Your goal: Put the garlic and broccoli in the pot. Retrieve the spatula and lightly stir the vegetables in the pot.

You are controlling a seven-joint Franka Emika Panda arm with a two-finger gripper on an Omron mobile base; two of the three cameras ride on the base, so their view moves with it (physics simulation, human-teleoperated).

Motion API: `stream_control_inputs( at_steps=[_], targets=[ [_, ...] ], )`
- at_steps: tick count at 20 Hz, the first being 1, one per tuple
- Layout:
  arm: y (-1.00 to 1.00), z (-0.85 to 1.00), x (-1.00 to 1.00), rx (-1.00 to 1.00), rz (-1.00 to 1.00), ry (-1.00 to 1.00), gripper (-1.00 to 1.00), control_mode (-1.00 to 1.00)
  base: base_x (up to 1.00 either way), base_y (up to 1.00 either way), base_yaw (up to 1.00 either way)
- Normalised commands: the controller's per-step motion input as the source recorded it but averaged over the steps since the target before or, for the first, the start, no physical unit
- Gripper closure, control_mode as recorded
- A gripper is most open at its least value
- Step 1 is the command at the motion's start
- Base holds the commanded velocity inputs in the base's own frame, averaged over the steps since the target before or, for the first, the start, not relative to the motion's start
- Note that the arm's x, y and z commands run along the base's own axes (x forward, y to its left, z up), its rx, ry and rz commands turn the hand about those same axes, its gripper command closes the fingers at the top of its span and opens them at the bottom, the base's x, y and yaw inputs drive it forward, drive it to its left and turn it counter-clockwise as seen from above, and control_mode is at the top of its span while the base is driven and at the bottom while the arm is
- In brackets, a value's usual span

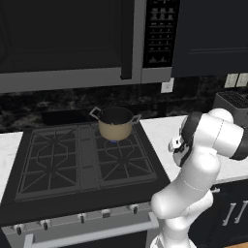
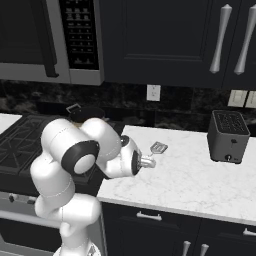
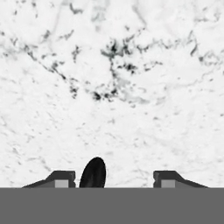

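Observation:
The tan pot (image 1: 115, 124) with its dark inside and two loop handles stands on the stove's back right burner; I cannot make out anything inside it. A grey slotted spatula (image 2: 158, 147) lies on the white marble counter, its handle running toward my wrist. In the hand view my gripper (image 3: 114, 180) hangs close over the marble, open, fingertips (image 3: 61, 179) wide apart. A small dark oval (image 3: 93, 173) rises between them, nearer the left tip; I cannot tell what it is. Part of the pot (image 2: 80, 113) peeks out behind my arm.
The black gas stove (image 1: 82, 160) lies left of the counter (image 2: 200, 175), with a microwave (image 1: 72, 38) above it. A dark toaster (image 2: 228, 136) stands at the counter's back right. Dark cabinets hang overhead, and a wall outlet (image 2: 153, 92) sits on the backsplash.

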Motion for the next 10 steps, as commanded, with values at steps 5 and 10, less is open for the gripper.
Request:
stream_control_inputs(
  at_steps=[5,10],
  targets=[
    [-0.04,-0.17,-0.01,0.02,0.01,0.00,1.00,-1.00,0.00,0.00,0.00],
    [0.00,0.00,-0.08,0.02,0.00,0.00,1.00,-1.00,0.00,0.00,0.00]
  ],
)
